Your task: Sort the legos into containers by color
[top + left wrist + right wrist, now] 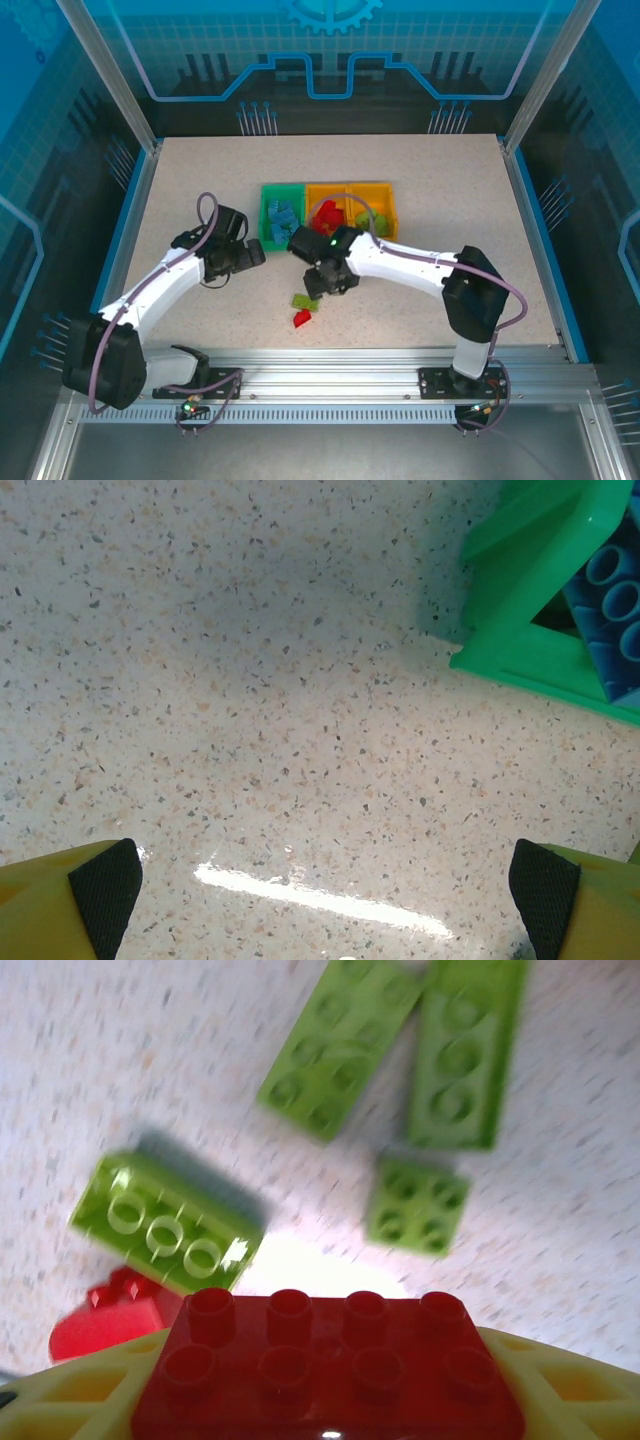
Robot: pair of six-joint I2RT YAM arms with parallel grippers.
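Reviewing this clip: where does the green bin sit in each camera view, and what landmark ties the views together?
Top external: green bin near the middle of the speckled tabletop, blue legos inside.
Left wrist: green bin in the upper right corner, blue legos visible inside.
Right wrist: faces loose lime legos and a gripped red lego instead.
Shared landmark: the speckled tabletop, the background of all three views.

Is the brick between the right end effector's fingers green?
No, the eight-stud brick between the yellow fingers is red.
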